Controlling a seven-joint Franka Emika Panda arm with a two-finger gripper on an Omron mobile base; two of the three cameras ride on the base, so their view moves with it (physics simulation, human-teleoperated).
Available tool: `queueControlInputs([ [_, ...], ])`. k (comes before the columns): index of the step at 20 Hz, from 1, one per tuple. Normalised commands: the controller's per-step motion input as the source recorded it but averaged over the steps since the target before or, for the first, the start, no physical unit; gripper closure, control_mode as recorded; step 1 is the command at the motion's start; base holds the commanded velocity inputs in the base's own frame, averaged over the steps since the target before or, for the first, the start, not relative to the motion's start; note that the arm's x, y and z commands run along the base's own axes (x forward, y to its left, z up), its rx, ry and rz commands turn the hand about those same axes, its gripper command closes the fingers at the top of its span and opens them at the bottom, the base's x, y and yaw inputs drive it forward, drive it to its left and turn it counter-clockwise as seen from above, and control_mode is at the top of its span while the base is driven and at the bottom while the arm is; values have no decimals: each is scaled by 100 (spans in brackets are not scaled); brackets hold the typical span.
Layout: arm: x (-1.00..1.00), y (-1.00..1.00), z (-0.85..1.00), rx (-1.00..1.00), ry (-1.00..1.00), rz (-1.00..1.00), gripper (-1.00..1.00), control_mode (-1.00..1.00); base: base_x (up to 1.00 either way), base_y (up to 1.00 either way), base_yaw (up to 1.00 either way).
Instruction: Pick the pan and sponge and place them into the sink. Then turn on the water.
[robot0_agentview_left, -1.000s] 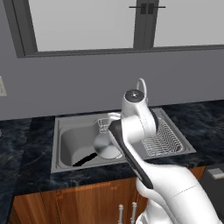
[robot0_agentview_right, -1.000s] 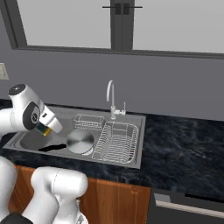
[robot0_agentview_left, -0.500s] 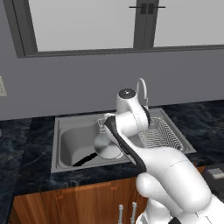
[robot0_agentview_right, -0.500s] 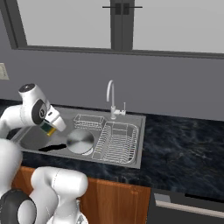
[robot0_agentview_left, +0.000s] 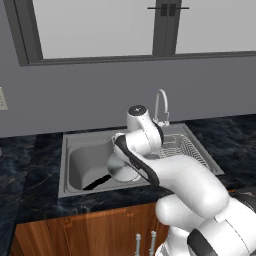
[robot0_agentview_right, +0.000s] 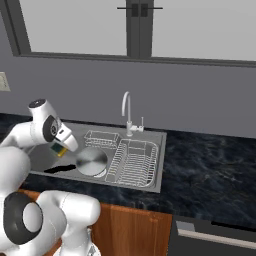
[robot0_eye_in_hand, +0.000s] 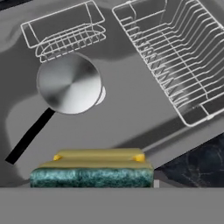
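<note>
The silver-grey pan (robot0_agentview_right: 91, 161) lies flat in the sink (robot0_agentview_right: 161, 150), its black handle (robot0_eye_in_hand: 30, 135) pointing to the basin's near left corner. My gripper (robot0_agentview_right: 64, 145) hangs over the left part of the basin, shut on the yellow and green sponge (robot0_agentview_right: 59, 149). In the hand view the sponge (robot0_eye_in_hand: 94, 170) spans the bottom, with the pan (robot0_eye_in_hand: 70, 83) below and ahead of it. From the left base view the arm covers part of the pan (robot0_agentview_left: 122, 172). No water stream is in view under the faucet (robot0_agentview_right: 126, 107).
A wire dish rack (robot0_agentview_right: 132, 160) takes up the sink's right half, and a small wire basket (robot0_agentview_right: 100, 138) sits at the back. The drain (robot0_eye_in_hand: 101, 94) peeks out beside the pan. Dark marble counter (robot0_agentview_right: 210, 170) surrounds the sink, with a window wall behind.
The arm has swung slightly, carrying the sponge a little further over the sink basin. The pan lies where it was.
</note>
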Motion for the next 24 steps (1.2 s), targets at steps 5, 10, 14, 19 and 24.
queueControlInputs([
  [5,31,2,-26,-1,6,0,100,-100,0,0,0],
  [10,26,2,-18,0,6,0,100,-100,0,0,0],
  [14,23,1,-17,0,6,0,100,-100,0,0,0],
  [19,24,2,-21,0,6,0,100,-100,0,0,0],
  [24,25,2,-23,0,7,0,100,-100,0,0,0],
])
